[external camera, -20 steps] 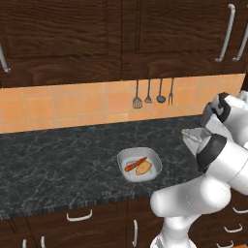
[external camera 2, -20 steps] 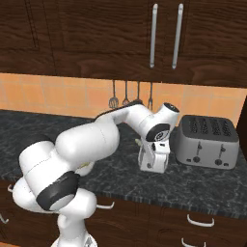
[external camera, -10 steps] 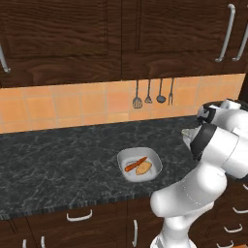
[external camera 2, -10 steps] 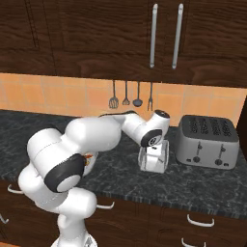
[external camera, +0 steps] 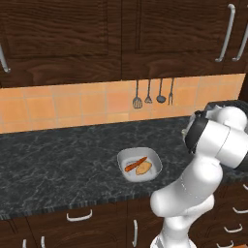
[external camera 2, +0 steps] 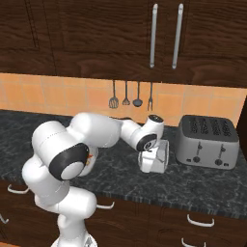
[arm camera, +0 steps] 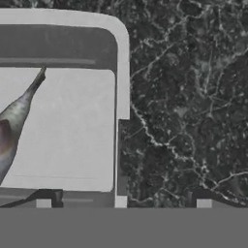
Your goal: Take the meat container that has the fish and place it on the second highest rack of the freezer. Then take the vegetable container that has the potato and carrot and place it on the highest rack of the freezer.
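1. End effector (arm camera: 123, 202) at the lower middle of your hand view: fingers spread wide over a white tray's rim (arm camera: 121, 72).
2. Fish (arm camera: 12, 121) lies in that tray, at the frame's left edge.
3. Potato (external camera: 143, 167) and carrot (external camera: 135, 164) share a grey tray (external camera: 127, 157) mid-counter (external camera: 58, 164).

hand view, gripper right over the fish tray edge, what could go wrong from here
1. The open gripper straddles the white tray's rim near one corner; an off-centre pinch may tilt the tray and slide the silvery-grey fish.
2. A finger could strike the dark marbled counter on descent.
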Available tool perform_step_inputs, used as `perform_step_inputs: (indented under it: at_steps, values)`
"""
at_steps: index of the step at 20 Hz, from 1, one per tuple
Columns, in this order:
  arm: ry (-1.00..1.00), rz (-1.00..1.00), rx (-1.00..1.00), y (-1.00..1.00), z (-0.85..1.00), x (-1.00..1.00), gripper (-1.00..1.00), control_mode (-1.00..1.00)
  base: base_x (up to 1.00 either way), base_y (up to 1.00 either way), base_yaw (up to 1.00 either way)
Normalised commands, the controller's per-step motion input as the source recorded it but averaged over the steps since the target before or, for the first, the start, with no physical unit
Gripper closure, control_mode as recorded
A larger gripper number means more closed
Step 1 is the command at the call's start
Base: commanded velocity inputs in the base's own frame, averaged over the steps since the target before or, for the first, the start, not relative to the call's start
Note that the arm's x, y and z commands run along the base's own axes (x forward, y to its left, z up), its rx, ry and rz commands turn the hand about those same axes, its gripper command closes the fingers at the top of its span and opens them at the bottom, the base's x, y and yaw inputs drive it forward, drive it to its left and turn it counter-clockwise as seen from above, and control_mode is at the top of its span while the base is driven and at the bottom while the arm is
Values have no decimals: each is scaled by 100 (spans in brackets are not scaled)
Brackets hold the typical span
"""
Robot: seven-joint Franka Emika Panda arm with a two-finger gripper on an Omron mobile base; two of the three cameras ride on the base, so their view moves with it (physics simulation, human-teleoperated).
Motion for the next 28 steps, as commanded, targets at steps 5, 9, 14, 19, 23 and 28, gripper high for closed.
perform_step_inputs:
  at_steps: [5,9,14,19,23,28]
  values:
    - [2,0,-1,-3,-26,12,-100,-100,0,0,0]
    - [0,0,0,0,-25,-19,100,-100,0,0,0]
    - [0,-9,0,0,-4,-12,100,-100,0,0,0]
    - [0,-10,0,3,23,-18,100,-100,0,0,0]
    - [-7,0,0,24,73,-46,100,-100,0,0,0]
    - [-2,6,-4,89,78,-46,100,-100,0,0,0]
